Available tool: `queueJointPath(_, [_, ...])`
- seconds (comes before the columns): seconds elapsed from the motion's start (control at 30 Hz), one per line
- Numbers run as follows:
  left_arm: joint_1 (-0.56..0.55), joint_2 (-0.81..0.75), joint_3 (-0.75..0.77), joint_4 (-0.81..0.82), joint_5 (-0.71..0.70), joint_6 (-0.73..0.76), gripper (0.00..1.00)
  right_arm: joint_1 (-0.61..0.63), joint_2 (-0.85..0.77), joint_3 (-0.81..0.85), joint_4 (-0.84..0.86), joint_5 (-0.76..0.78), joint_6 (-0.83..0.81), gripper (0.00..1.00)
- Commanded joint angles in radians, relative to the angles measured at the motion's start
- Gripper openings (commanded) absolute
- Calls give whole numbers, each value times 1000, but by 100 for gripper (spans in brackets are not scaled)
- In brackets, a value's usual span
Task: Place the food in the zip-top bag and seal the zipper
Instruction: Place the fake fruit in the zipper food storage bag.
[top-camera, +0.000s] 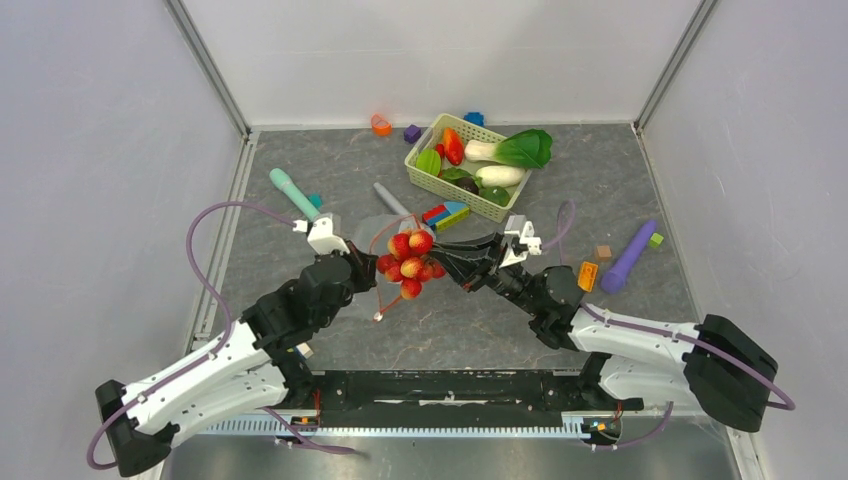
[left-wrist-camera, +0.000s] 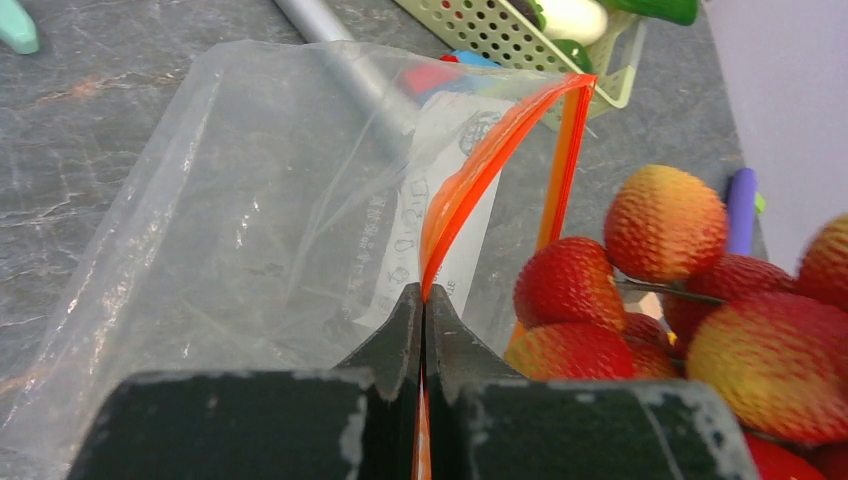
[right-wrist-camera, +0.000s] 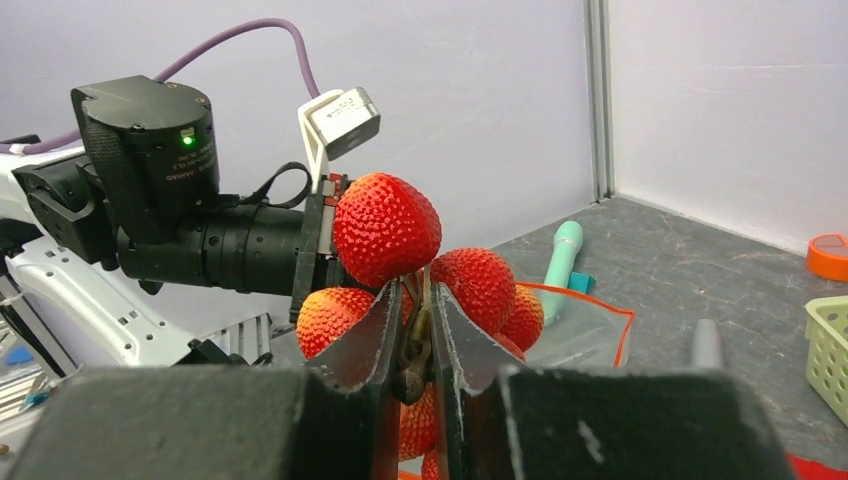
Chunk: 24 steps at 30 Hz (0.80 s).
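Teal stick tool (top-camera: 293, 193) lies on the table out past the left claw (top-camera: 364, 272), up and to its left, well apart. Left claw jaws are pressed together on the zipper (left-wrist-camera: 470, 185); the wrist view shows the orange-red strip pinched right at the tips and running away from them. The strip's other run stands apart from this one up to the far corner, so the mouth is parted there. Zip-top bag (left-wrist-camera: 250, 220) sags away ahead and left of that claw, clear film over the grey table (top-camera: 600, 200). A grey stick tool (top-camera: 390, 198) lies beyond the bag and partly shows through it. Red berries (top-camera: 410, 262) sit between the two claws, just right of the left claw's tips and close against the strip. Cannot tell whether any berry is past the lip. Right claw (top-camera: 442, 262) comes in from the right, jaws clamped on the thin stem in the middle of the cluster, with berries bulging above and on both sides of its fingers (right-wrist-camera: 365, 340). Coloured blocks (top-camera: 447, 214) lie just beyond the right claw. Further out is the pale green basket (top-camera: 420, 165), holding the white radish (top-camera: 500, 176) and red, green and dark pieces. The bok choy (top-camera: 525, 148) hangs over its far-right rim. An orange block (top-camera: 588, 275) and a purple stick tool (top-camera: 628, 258) lie right of the right claw, near its forearm.
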Motion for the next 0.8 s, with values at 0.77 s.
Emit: queueJointPath(0.77, [-3,-129,-63,144,126,45,2,85,97,-72,35,407,-4,0])
